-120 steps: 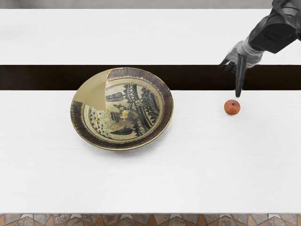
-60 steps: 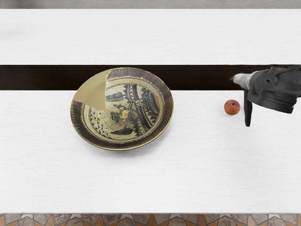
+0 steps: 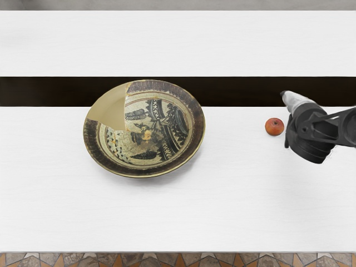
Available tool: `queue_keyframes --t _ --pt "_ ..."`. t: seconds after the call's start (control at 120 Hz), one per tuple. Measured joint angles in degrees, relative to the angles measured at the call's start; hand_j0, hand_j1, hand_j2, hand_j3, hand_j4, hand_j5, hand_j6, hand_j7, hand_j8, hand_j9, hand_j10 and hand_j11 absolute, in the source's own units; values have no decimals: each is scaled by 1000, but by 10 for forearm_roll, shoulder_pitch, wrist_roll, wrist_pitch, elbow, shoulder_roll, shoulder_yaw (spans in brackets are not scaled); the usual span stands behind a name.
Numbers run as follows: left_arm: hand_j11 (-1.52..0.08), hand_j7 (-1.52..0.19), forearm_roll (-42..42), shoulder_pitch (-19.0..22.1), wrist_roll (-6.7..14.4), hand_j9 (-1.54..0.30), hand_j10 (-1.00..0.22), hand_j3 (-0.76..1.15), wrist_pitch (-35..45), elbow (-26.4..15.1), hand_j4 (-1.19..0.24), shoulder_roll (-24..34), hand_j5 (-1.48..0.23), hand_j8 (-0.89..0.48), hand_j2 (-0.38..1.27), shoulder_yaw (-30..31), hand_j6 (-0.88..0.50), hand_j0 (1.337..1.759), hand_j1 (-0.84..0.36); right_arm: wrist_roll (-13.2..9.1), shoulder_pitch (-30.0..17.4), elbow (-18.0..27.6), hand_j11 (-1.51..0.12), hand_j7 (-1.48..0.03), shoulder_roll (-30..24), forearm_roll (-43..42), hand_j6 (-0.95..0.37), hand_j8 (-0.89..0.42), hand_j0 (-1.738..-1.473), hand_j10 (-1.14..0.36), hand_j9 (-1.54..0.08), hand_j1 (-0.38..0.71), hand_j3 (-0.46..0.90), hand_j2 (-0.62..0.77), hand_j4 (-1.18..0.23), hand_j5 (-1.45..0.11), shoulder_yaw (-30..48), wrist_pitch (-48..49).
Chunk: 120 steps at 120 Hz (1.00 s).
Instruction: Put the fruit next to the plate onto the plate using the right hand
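Since a second ago the right hand [image 3: 303, 130] has swung from above and behind the fruit [image 3: 274, 126] down to its right side, and over the last half second it has settled a little lower and closer in. The fruit and the plate [image 3: 167, 86] have not shifted. The hand shows here mostly as a dark rounded body with a pale part pointing toward the far side, so I cannot tell whether it is spread or curled, nor whether it already touches the fruit; it sits just beside it. The step in hand looks like the final approach to the grasp. To do it well, the hand should centre on the fruit before closing and close gently and evenly, since a one-sided nudge would likely send so small and round a thing rolling across the table [image 3: 222, 211] or back toward the dark band [image 3: 233, 92]. Once gripped, it needs lifting high enough to clear the plate's raised rim, then carrying left and setting low in the well. The fruit is small, smooth and red-orange with a darker dimple on top, like a tiny apple. It rests on the table, well apart from the plate, to its right.
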Motion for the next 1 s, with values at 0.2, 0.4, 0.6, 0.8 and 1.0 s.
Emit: queue_keyframes --t 0.2,0.4,0.6,0.8,1.0 --pt "0 0 0 0 0 0 0 0 0 0 -1 0 0 -1 0 0 -1 1658 349 0 -26 -49 -246 -246 28 -2 -191 -191 -1658 -190 -246 -123 0 -37 -190 -246 24 -2" --pt "0 0 0 0 0 0 0 0 0 0 -1 0 0 -1 0 0 -1 1658 349 0 -50 -73 -365 -365 49 -3 -283 -282 -1658 -282 -365 -13 0 -55 -282 -365 35 -2" --pt "0 0 0 0 0 0 0 0 0 0 -1 0 0 -1 0 0 -1 1658 349 0 -54 -83 -420 -420 60 -5 -324 -324 -1658 -324 -420 37 0 -63 -324 -420 37 -2" --pt "0 0 0 0 0 0 0 0 0 0 -1 0 0 -1 0 0 -1 1658 349 0 -51 -82 -471 -471 67 -4 -364 -364 -1658 -363 -471 85 0 -71 -363 -471 38 -2" --pt "0 0 0 0 0 0 0 0 0 0 -1 0 0 -1 0 0 -1 1658 349 0 -50 -82 -553 -553 85 -4 -426 -426 -1658 -426 -553 160 0 -84 -426 -553 48 5"
